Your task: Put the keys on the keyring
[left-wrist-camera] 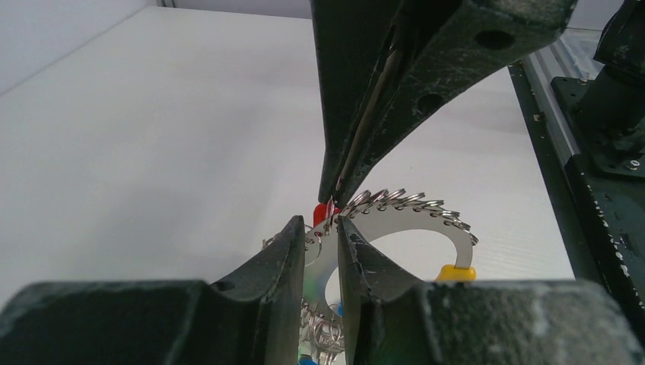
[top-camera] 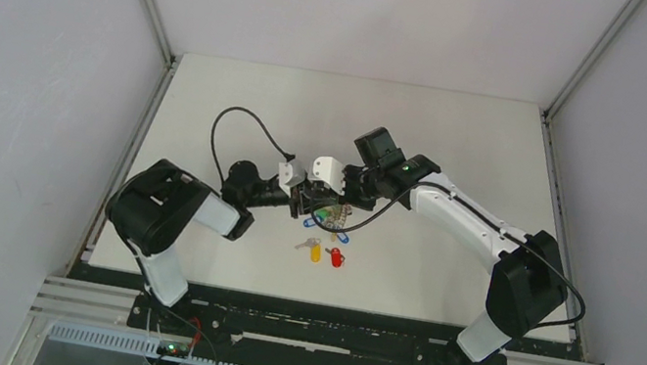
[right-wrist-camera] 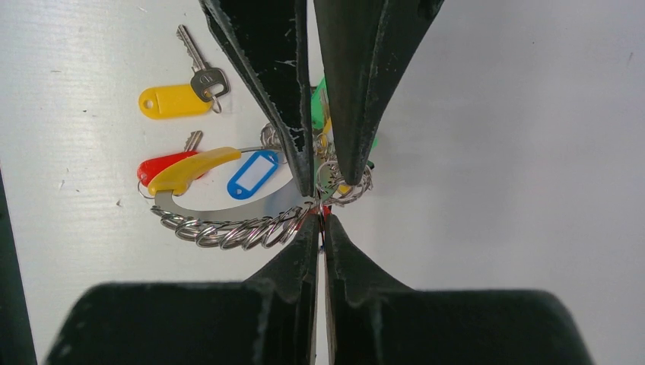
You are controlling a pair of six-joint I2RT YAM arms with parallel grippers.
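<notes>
Left gripper [left-wrist-camera: 322, 234] is closing on the flat curved plate of the keyring [left-wrist-camera: 414, 222] near one end. Right gripper seems to hold the keyring well off the table [left-wrist-camera: 152, 152]. I judge this is so that the small rings [right-wrist-camera: 228, 230] along its edge stand steady for the other arm. Two keys lie loose on the table. The yellow-tagged key [right-wrist-camera: 175, 100] is apart from the keyring, and the red-tagged key [right-wrist-camera: 158, 167] is partly hidden behind the keyring's orange-yellow band [right-wrist-camera: 190, 169]. Right gripper [right-wrist-camera: 319, 226] meets the left one tip to tip, with its fingers pressed together at one small ring on the edge. Something red shows at the tips, but I cannot tell whether it is a key's tag.
</notes>
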